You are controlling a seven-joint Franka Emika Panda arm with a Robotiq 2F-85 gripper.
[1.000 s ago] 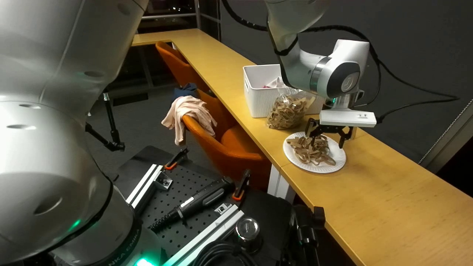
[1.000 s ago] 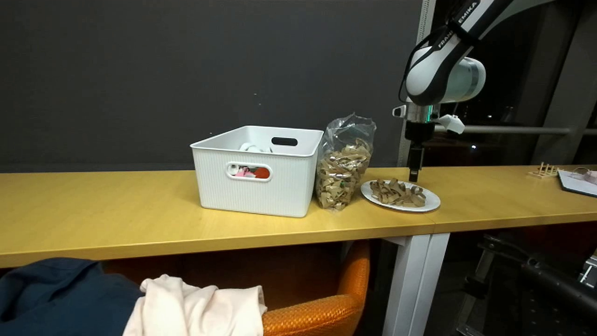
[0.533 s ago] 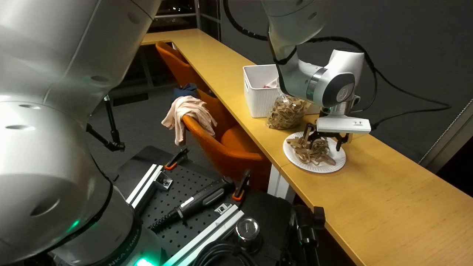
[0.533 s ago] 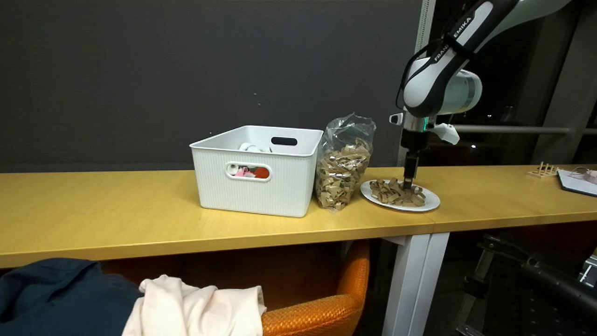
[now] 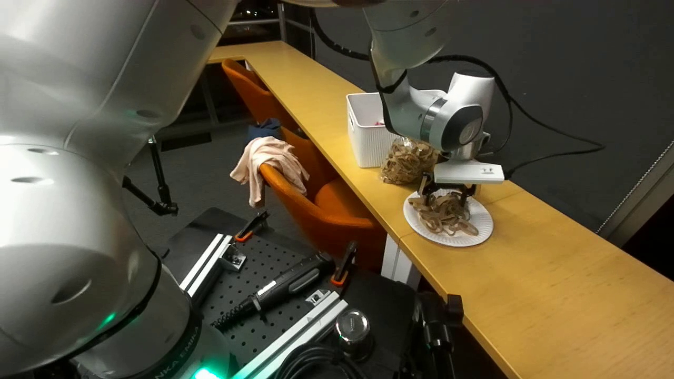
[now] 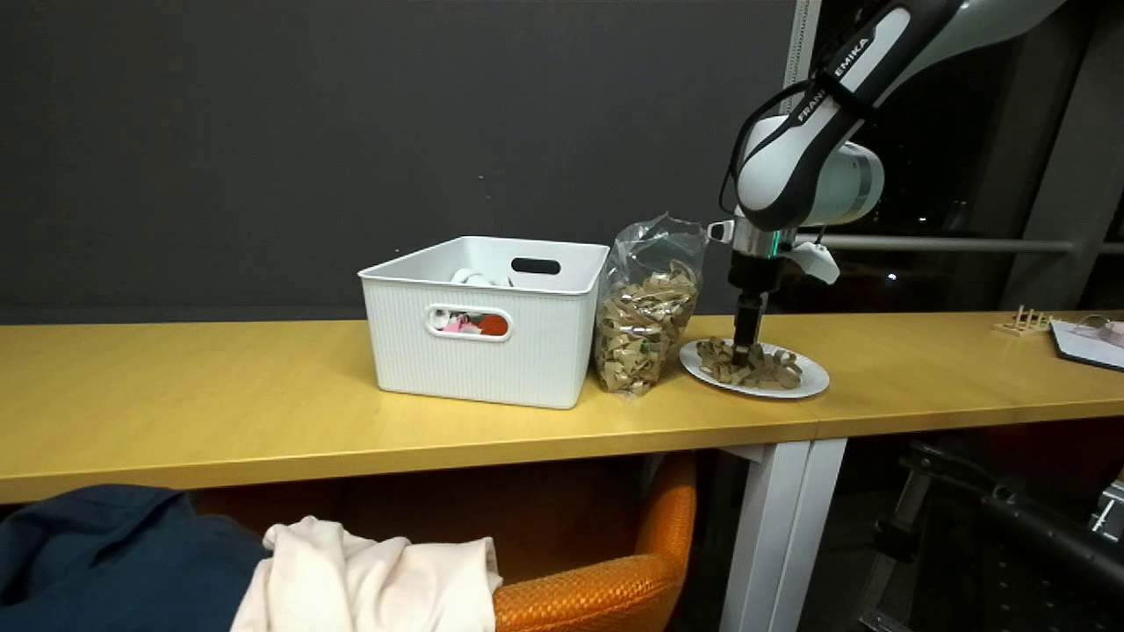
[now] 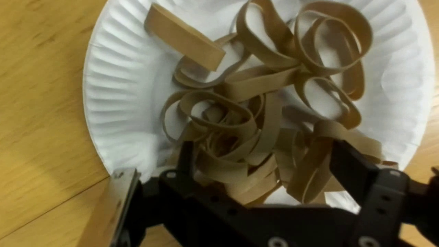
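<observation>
Compared with a second ago, the arm has come lower and shifted toward the clear bag, so that its jaws, which hung higher above the white paper plate, now reach down to the tan bands on it. The jaws stand wide apart, as they did then, with loose loops showing between the black fingertips; whether these touch any band I cannot tell. The plate, the bag and the white bin keep their places on the counter. In an exterior view the arm reads "FRANK" and "EMIKA", the first word running up to a black strap, and "NKA EMIKA" shows on the dark ring of the base. The plate, with its fluted rim, carries the bands in a tangle, spread out at the top of the wrist view and denser near the jaws. Just beside it the bag stands upright, its lower part filled with bands of the same colour, crumpled clear film rising above them. Close to the bag, the ribbed bin holds white items, and pink and red things show through its handle slot.
</observation>
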